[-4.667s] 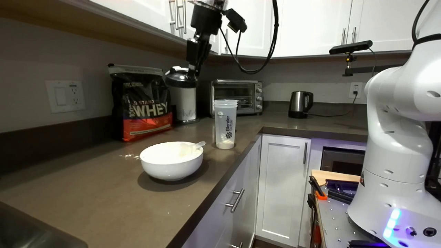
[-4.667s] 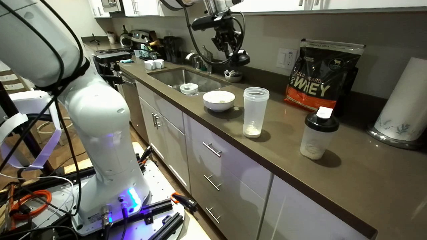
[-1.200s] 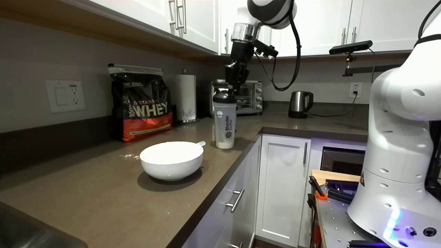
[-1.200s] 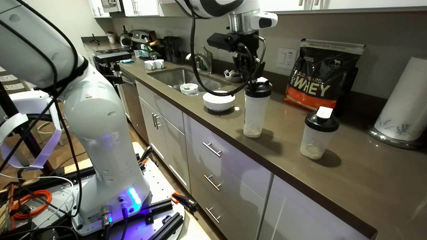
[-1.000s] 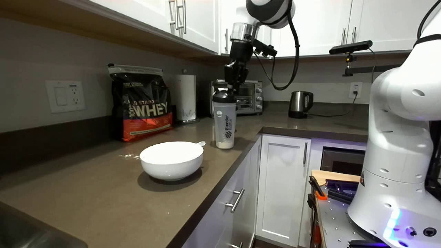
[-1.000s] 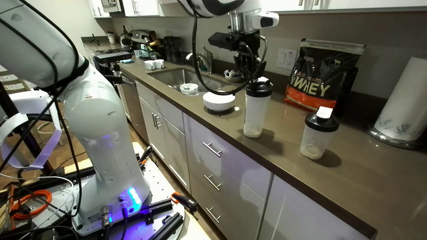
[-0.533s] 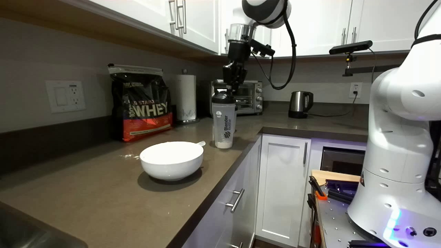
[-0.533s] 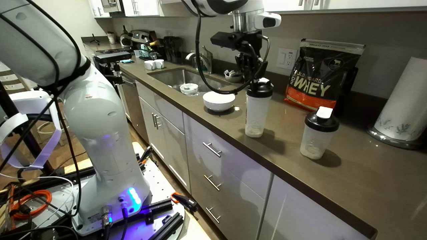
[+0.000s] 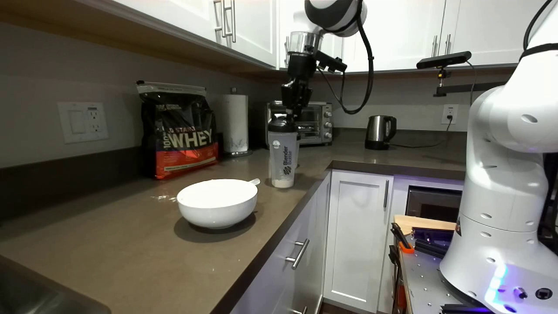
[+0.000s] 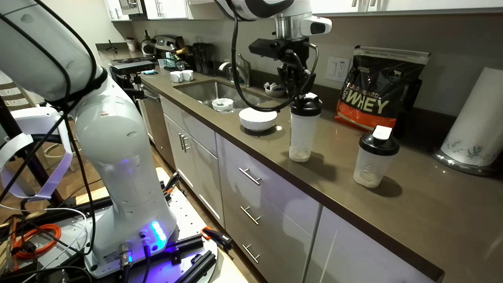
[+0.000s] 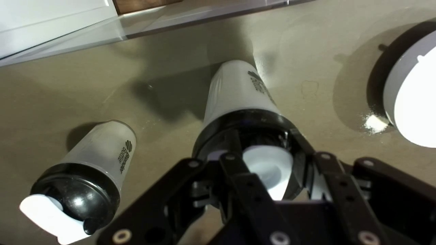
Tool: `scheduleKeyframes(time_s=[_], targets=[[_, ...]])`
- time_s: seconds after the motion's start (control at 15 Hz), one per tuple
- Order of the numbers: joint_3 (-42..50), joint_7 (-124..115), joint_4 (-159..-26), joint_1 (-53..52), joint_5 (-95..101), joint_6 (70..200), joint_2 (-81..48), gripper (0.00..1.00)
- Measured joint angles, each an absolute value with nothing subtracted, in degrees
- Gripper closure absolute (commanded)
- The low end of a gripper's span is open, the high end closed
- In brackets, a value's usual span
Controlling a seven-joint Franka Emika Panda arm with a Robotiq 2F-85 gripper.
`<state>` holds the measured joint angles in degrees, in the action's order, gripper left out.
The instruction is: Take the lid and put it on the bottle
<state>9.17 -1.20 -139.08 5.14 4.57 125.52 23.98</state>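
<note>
The lid point(image 9: 281, 126) is a black cap with a white flip spout. It sits on the mouth of the tall translucent bottle point(image 9: 282, 159), and both also show in the other views: the lid point(image 10: 307, 107) and bottle point(image 10: 301, 137), and the lid point(image 11: 250, 117) and bottle point(image 11: 235, 88). The bottle stands upright with some powder at its bottom. My gripper point(image 11: 264, 136) points down with its fingers on either side of the lid's raised spout part, closed on it. In both exterior views the gripper point(image 9: 291, 114) is right above the lid. The finger contact is partly hidden.
A shorter bottle point(image 10: 371, 169) with a black lid stands beside the tall one, also in the wrist view point(image 11: 78, 190). A white bowl point(image 9: 218, 209) stands nearby. Behind are a whey bag point(image 9: 185, 131), paper-towel roll point(image 9: 235, 122) and toaster oven point(image 9: 301, 117). The counter's front edge point(image 9: 279, 231) is close.
Several seconds ago the gripper held the lid in the air and the bottle was uncovered; now the lid is on the bottle. In the last second gripper, lid and bottle shifted slightly away from the counter's front edge.
</note>
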Motion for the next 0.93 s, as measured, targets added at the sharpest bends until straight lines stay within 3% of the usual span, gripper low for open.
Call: scheduleKeyframes(time_s=[0.4, 0.93], targets=[[8.6, -1.2, -138.5, 5.1, 4.6, 122.8, 24.0, 0.01], [6.6, -1.2, -136.1, 4.8, 4.5, 116.9, 25.3, 0.0]])
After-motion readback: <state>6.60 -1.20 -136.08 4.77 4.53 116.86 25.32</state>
